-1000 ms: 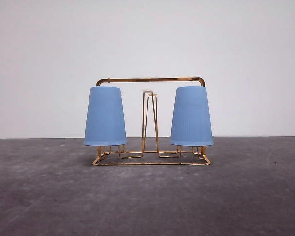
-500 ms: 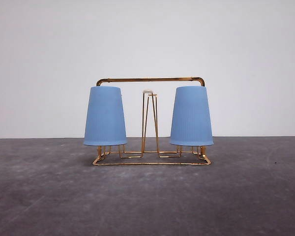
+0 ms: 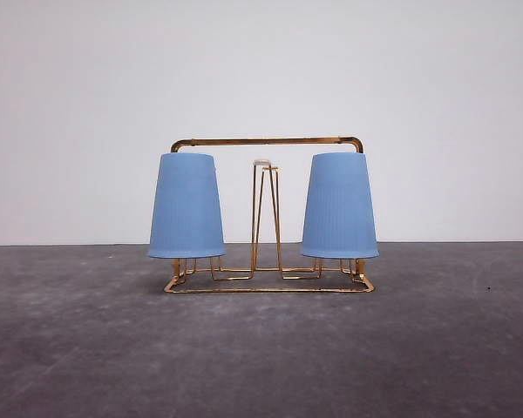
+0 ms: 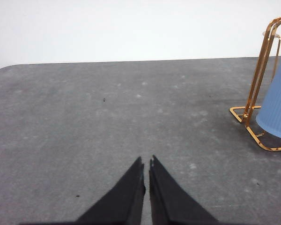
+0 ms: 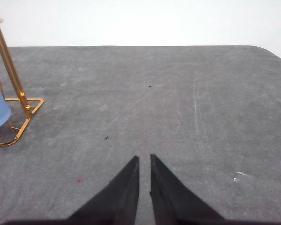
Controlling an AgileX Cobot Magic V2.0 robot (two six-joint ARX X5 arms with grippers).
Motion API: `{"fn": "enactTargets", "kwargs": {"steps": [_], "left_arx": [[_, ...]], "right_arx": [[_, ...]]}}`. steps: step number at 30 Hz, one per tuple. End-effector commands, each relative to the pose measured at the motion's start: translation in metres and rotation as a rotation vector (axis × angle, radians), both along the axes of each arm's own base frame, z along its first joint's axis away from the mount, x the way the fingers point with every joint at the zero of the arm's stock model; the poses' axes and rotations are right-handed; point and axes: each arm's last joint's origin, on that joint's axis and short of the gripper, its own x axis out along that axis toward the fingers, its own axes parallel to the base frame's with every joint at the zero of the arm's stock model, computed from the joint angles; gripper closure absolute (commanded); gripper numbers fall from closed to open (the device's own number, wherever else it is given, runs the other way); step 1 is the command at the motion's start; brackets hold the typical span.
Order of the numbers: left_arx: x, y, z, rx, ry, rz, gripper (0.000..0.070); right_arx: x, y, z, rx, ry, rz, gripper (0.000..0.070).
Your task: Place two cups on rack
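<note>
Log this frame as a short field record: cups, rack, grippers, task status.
left cup: upside down on the rack's left prongs
right cup: upside down on the rack's right prongs
rack: gold wire, upright on the grey table; middle prongs bare
left gripper: fingers nearly together, holding nothing, apart from the rack
right gripper: fingers nearly together, holding nothing, apart from the rack
task status: both cups look placed

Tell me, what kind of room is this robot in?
Probably a plain test bench in a lab, not a kitchen. There is a bare grey table, a blank white wall behind it, and just a gold wire rack holding two blue cups.
</note>
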Motion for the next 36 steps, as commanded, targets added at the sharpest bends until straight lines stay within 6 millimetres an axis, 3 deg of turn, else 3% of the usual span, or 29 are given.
{"fn": "enactTargets", "kwargs": {"steps": [1, 36], "left_arx": [[0.0007, 0.0001, -0.0033, 0.004, -0.001, 0.002, 0.0700], [0.0007, 0.0001, -0.0033, 0.004, -0.001, 0.002, 0.0700]], "right_arx": [[0.0002, 0.0000, 0.0002, 0.010, -0.007, -0.002, 0.0660], [0.0002, 0.0000, 0.0002, 0.010, -0.007, -0.002, 0.0660]]}}
